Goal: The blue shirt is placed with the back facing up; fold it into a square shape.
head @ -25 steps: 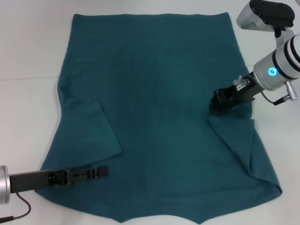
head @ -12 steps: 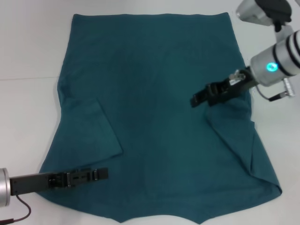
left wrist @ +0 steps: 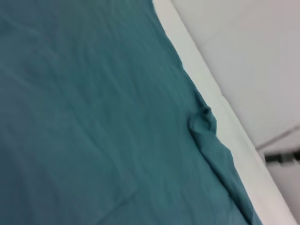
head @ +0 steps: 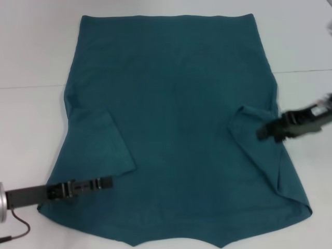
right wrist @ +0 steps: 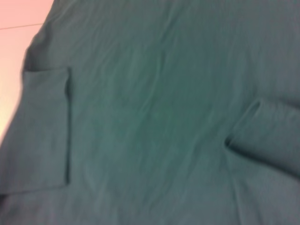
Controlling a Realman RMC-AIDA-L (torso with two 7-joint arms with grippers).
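Blue shirt (head: 176, 119) flat on white table (head: 31, 57), back up, both sleeves folded in.

Shirt covers most of table, hem at far edge, collar end nearest robot. L sleeve (head: 98, 142) folded inward over shirt body, flat w/ sharp crease; R sleeve (head: 264, 150) also folded in, its upper corner a bit rumpled. Left gripper (head: 101, 182) sits low over shirt's near-left corner, just below L sleeve fold, fingers wide open, nothing held. Right gripper (head: 264, 130) over R sleeve fold near shirt's right edge, blurred; can't tell whether it's wide or closed, or gripping cloth. Wrist views: mostly teal fabric w/ soft wrinkles.
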